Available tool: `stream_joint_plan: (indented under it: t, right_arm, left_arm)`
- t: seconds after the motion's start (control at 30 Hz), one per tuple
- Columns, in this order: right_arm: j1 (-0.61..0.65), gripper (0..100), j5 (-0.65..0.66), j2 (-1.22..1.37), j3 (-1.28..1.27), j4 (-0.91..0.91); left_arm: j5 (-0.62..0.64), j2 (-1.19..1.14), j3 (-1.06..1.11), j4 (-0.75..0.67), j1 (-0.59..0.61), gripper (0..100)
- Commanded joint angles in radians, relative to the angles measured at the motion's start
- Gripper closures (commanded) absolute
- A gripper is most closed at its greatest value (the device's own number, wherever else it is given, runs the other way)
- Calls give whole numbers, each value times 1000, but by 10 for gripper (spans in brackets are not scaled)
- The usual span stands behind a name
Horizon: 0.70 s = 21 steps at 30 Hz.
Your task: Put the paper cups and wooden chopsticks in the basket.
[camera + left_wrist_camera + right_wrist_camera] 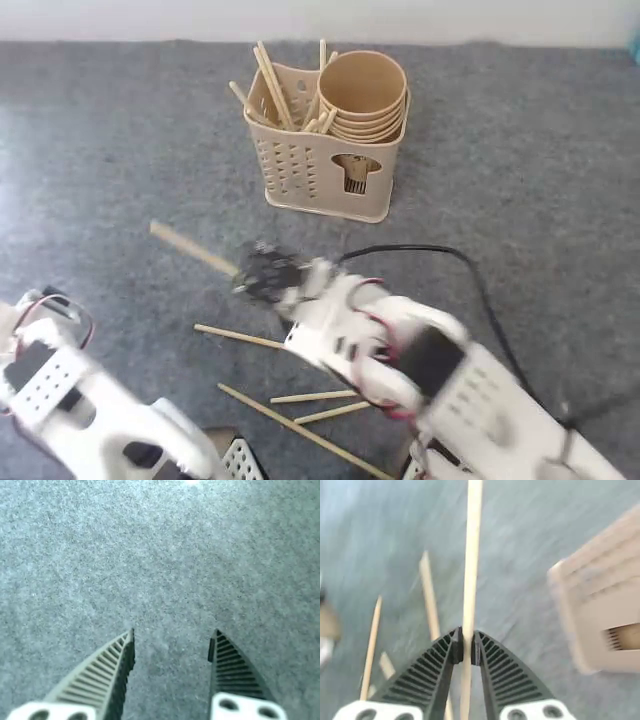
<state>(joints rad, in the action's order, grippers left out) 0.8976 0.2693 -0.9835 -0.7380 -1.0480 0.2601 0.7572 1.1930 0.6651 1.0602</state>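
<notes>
Where the right gripper [467, 647] sits, mid-carpet in front of the basket [325, 165], its jaws are pinched tight on one wooden chopstick [471, 555]. The stick runs well out past the fingertips, pointing away to one side of the basket. Cannot tell whether its far end touches the grey carpet [540, 180].

Basket: beige, perforated, upright at the far side of the carpet. A stack of paper cups [365, 95] is nested in the compartment on the high view's right. A bundle of chopsticks [272, 85] leans in the other.

Four loose chopsticks [240, 337] lie flat on the carpet beside the right arm, well apart from the basket.

Left gripper [172, 640]: jaws spread apart over grey carpet. Left arm [60, 385] sits low at the near-left corner.
</notes>
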Motion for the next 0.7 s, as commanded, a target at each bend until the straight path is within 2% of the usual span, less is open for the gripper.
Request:
stream_joint_plan:
  t: [0.0, 0.17, 0.37, 0.53, 0.67]
  right_arm:
    - [-113, 991, -132, -139, 14, 206]
    - [-249, 991, -315, -159, -37, 587]
    - [-332, 991, -394, -71, -98, 1023]
    - [-340, 990, -361, 142, -48, 1302]
    - [-343, 989, -281, 398, 98, 1380]
  left_arm:
    - [12, 3, -38, -23, -2, 775]
    - [12, 3, -35, -25, -2, 775]
    - [12, 3, -33, -21, -2, 775]
    - [11, 3, -27, -21, -21, 775]
    - [11, 5, -19, -23, -29, 775]
